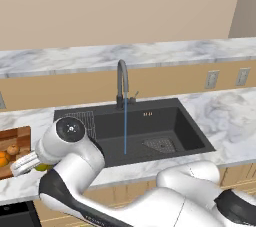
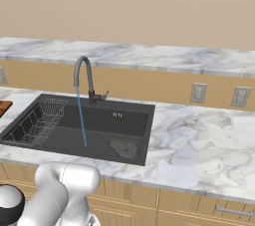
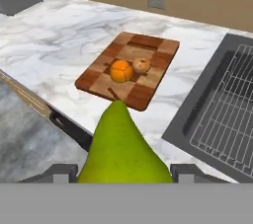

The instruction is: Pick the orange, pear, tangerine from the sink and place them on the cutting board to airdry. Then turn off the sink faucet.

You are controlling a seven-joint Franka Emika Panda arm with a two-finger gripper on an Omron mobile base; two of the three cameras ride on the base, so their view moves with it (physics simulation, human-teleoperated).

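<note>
- Looking from the left base view, the sink holds no fruit that can be seen, and a thin blue stream of water runs from the sink faucet down to the basin floor. The cutting board sits on the bench at the far left edge, with two orange-coloured fruits on it; which is the orange and which the tangerine cannot be told. A sliver of yellow-green, the pear, shows just past the white wrist, above the bench front and near the board's corner.
- Looking from the right base view, the basin is bare apart from the wire rack and the drain grate. Water falls from the gooseneck, so the tap is not yet turned off. Only a reddish corner of the board peeks in at the left edge.
- Looking from the hand view, the pear fills the lower middle, stem pointing away, with the fingers clamped on its wide base from both sides. Beyond it lies the board with the two orange fruits touching near its centre.
- Judging progress: two of three fruits appear delivered, the pear is held and near the board but not set down, and shutting off the faucet is left.
</note>
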